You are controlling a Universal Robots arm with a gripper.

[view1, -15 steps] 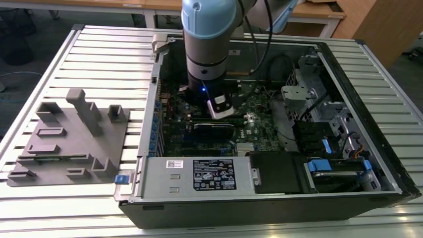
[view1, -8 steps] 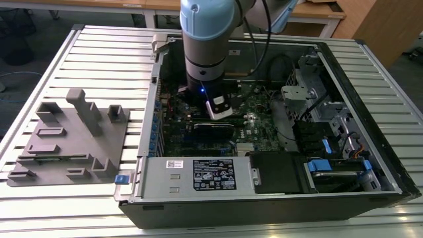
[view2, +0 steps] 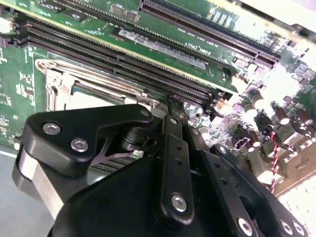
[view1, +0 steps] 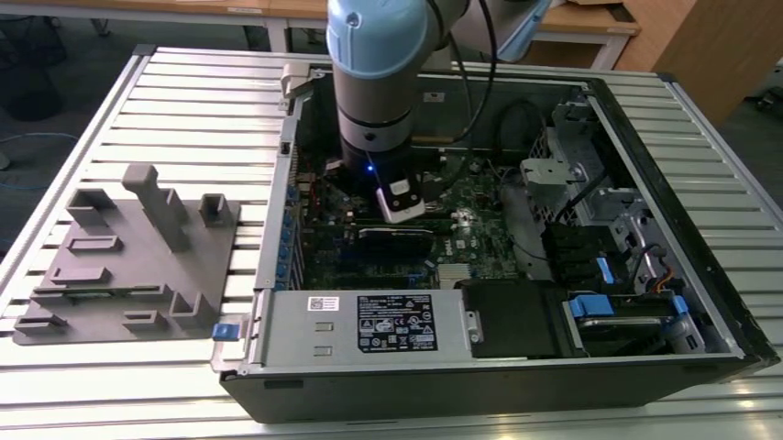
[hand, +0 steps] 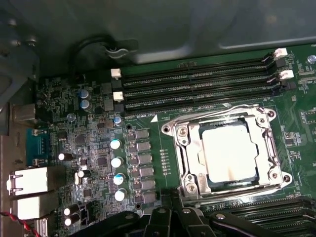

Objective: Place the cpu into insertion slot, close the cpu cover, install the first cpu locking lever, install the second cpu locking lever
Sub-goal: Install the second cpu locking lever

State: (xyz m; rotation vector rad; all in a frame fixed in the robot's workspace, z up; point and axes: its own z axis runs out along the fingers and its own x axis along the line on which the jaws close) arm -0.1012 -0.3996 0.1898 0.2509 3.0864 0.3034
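Observation:
In the first wrist view the cpu (hand: 229, 153) lies flat in the insertion slot (hand: 223, 183), its pale silver top showing. The cpu cover (hand: 190, 148) lies down flat around it. A thin wire locking lever (hand: 217, 114) runs along the side by the memory slots, and another (hand: 237, 191) runs along the opposite side. My gripper (hand: 172, 201) is shut with nothing held, its tip just off the socket's edge near a corner. The second wrist view has the gripper (view2: 170, 106) right beside the cover (view2: 52, 74). In the exterior view the gripper (view1: 402, 203) hangs low over the motherboard.
The open computer case (view1: 490, 367) lies on a slatted metal table (view1: 183, 82). Long black memory slots (hand: 197, 84) flank the socket. Capacitors (hand: 116, 163) and connectors crowd the board beside it. A grey fixture block (view1: 135, 257) sits at the exterior view's left.

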